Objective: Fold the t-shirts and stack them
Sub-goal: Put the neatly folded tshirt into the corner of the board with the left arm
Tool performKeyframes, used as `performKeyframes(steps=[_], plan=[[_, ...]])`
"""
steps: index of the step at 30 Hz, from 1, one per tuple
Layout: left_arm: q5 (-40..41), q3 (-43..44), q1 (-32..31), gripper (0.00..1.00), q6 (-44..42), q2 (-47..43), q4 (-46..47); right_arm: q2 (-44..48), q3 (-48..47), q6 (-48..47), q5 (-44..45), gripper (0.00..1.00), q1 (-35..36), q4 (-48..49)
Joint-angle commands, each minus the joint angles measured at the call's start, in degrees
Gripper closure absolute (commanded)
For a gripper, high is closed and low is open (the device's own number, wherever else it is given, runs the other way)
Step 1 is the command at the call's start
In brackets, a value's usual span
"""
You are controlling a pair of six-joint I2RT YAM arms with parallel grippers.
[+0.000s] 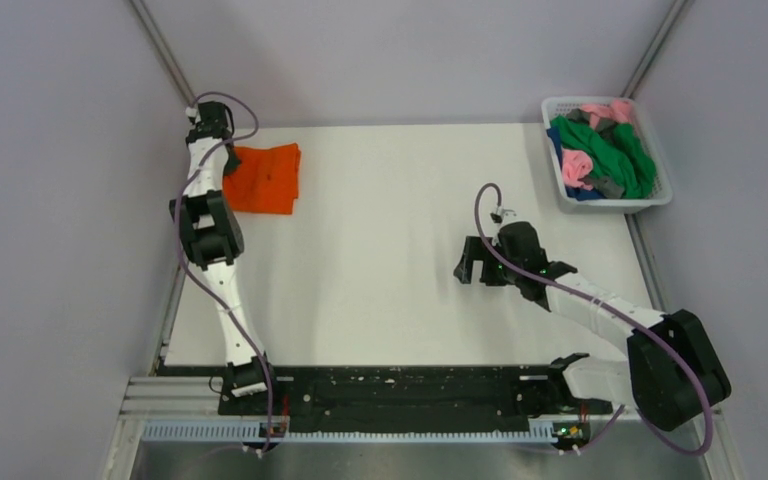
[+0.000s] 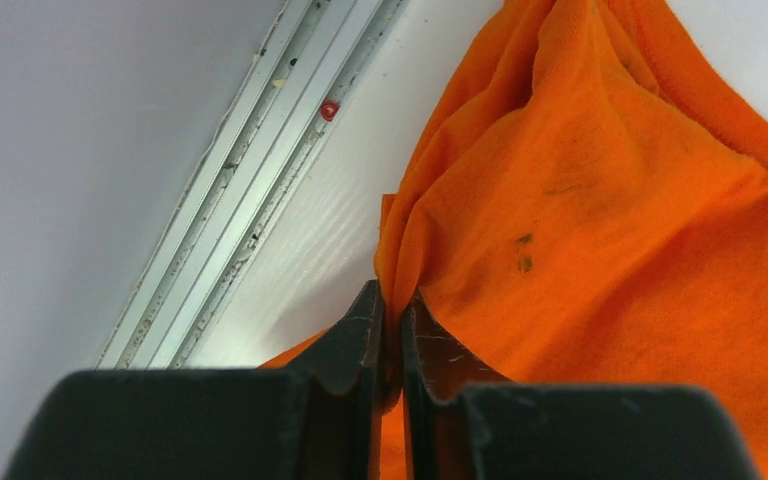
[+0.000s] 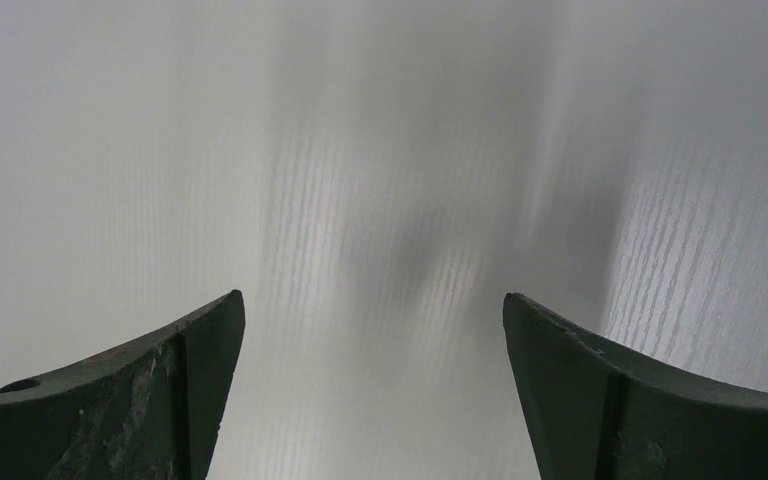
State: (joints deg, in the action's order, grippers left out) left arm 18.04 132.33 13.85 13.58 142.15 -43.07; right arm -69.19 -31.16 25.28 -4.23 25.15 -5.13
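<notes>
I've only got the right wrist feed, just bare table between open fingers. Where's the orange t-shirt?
Observer: The orange t-shirt lies folded at the far-left corner of the table, well apart from the right end effector.
Operator: Is the left arm on it?
Observer: Yes. The left end effector has its fingers nearly together with orange cloth between them.
Operator: And the other shirts?
Observer: The heaped t-shirts, green, pink, blue and grey, sit in the white basket at the far-right corner.
</notes>
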Motion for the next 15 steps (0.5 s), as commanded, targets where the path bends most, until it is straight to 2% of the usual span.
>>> performKeyframes(steps=[1,3,4,5,6,15], plan=[[1.8,-0.6,0.5,0.79,1.1,-2.9,2.0,-0.2,-0.8,1.0,0.0,0.01,-0.5,2.2],[2.9,-1.9,0.5,0.62,2.3,-5.4,2.0,0.3,-0.8,1.2,0.5,0.01,-0.5,1.9],[3.6,-2.7,0.5,0.46,3.1,-6.8,2.1,0.7,-0.8,1.3,0.6,0.01,-0.5,1.8],[3.7,-3.7,0.5,0.12,3.8,-8.3,2.5,1.2,-0.8,1.3,0.6,0.01,-0.5,1.6],[3.4,-5.0,0.4,0.03,4.4,-10.0,3.1,1.6,-0.7,1.4,0.5,0.01,-0.5,1.5],[-10.5,-19.2,-1.9,0.01,8.9,-22.3,8.0,8.2,0.3,1.6,-0.3,0.01,-0.5,-1.2]])
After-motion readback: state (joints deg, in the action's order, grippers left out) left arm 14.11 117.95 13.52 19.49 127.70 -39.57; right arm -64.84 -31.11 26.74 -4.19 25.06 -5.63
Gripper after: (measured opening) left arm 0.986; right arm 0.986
